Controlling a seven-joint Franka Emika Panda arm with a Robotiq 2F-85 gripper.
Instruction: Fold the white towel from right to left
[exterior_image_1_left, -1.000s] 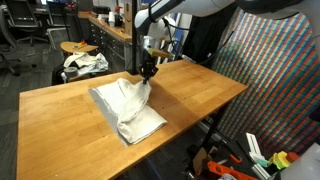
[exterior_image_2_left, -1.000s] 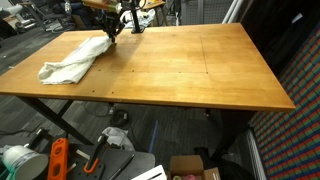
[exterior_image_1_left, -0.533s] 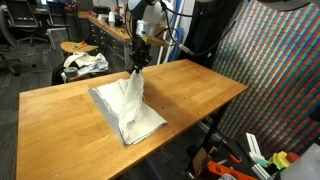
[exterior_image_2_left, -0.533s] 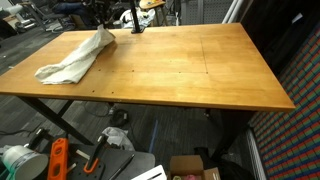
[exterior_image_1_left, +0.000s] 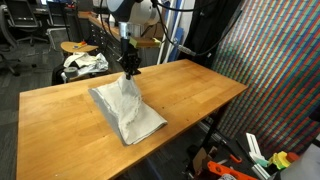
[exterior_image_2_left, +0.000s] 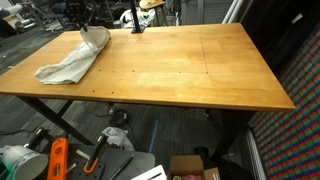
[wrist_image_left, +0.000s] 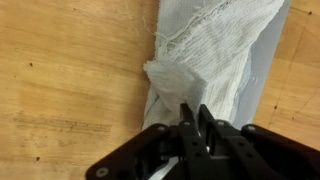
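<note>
The white towel lies on the wooden table, with one edge pulled up into a peak under my gripper. In an exterior view the towel lies bunched near the table's far corner, and the gripper holds its raised end. In the wrist view my gripper is shut on a fold of the towel, which hangs down from the fingertips toward the wood.
A smaller bundle of white-and-dark fabric sits on a stool beyond the table's far edge. Tools and boxes lie beside the table. Most of the tabletop is bare wood.
My gripper has carried the pinched towel edge upward and across the cloth, away from its earlier spot. The raised part of the towel has followed, folding over the flat part.
</note>
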